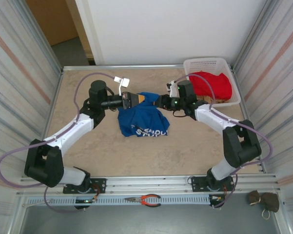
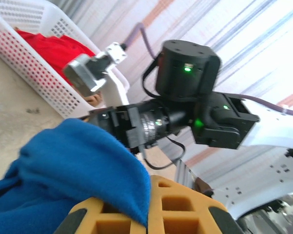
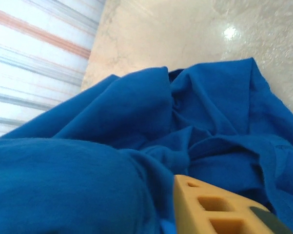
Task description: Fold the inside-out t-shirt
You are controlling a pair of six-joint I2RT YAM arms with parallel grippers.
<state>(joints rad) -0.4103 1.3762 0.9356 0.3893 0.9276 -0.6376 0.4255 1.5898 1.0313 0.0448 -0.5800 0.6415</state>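
Pliers (image 1: 145, 199) sit on the near rail, out of the way. Past them the inside-out t-shirt (image 1: 141, 122) lies bunched mid-counter (image 1: 107, 146), white lettering on its near edge. At its far edge the left hand (image 1: 140, 99) is pinched tight on a fold of blue cloth. The right hand (image 1: 158, 101) is buried in fabric right beside it, can't tell if it's gripping. My worry: if only one side holds, a lift drags the shirt lopsided and it bunches worse. The basket (image 1: 207, 62) with the red garment (image 1: 212, 84) sits far right, close enough to snag
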